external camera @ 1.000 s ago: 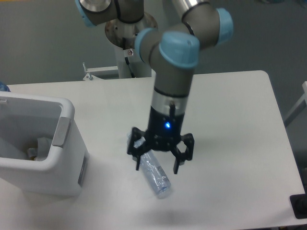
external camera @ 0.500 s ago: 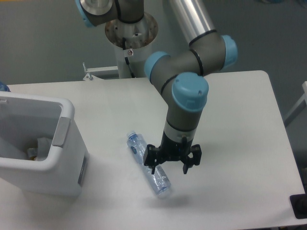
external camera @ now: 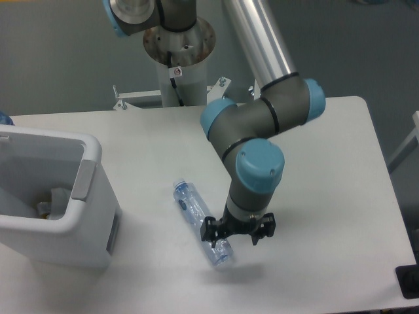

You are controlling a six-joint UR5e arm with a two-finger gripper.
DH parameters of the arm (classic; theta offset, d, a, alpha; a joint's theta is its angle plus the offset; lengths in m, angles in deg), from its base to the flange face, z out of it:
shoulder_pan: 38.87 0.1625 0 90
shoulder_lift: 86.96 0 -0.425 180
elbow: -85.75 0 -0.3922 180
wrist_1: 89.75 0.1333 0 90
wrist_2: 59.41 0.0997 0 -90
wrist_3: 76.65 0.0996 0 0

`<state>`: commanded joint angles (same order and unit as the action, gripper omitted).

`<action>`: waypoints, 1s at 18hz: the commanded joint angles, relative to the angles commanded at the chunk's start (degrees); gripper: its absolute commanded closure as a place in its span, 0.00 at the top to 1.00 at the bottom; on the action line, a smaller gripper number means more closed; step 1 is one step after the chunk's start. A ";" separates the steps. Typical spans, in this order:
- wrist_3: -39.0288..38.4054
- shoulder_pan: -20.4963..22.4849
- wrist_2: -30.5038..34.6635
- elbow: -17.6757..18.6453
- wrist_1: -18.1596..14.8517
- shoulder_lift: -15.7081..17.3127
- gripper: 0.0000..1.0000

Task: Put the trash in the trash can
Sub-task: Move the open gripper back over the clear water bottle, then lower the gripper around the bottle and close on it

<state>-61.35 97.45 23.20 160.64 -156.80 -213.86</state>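
The clear bluish plastic bottle point(external camera: 190, 205) lies flat on the white table, running diagonally from its upper-left end toward the front. My gripper point(external camera: 237, 233) hangs low over the bottle's lower end, open. Its left finger point(external camera: 209, 231) is at the bottle and its right finger stands off to the right. The white trash can point(external camera: 90, 171) stands at the left edge, open at the top. Inside it lies a pale crumpled wrapper point(external camera: 57, 197), partly hidden by the wall.
The arm's base column point(external camera: 178, 62) rises at the back centre of the table point(external camera: 327, 150). A dark object point(external camera: 408, 281) sits at the front right corner. The grey panel point(external camera: 82, 181) faces the bottle.
The gripper has come down toward the table and shifted right and forward along the bottle. The bottle's upper end, covered before, now shows. The bottle has not moved.
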 joint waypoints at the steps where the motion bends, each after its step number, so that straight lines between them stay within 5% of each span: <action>1: -0.53 -0.44 0.00 -0.18 -0.71 -0.35 1.00; 18: -5.37 -2.46 4.39 -0.36 -1.68 -5.37 0.96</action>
<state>-66.71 94.98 27.60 160.28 -158.48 -219.23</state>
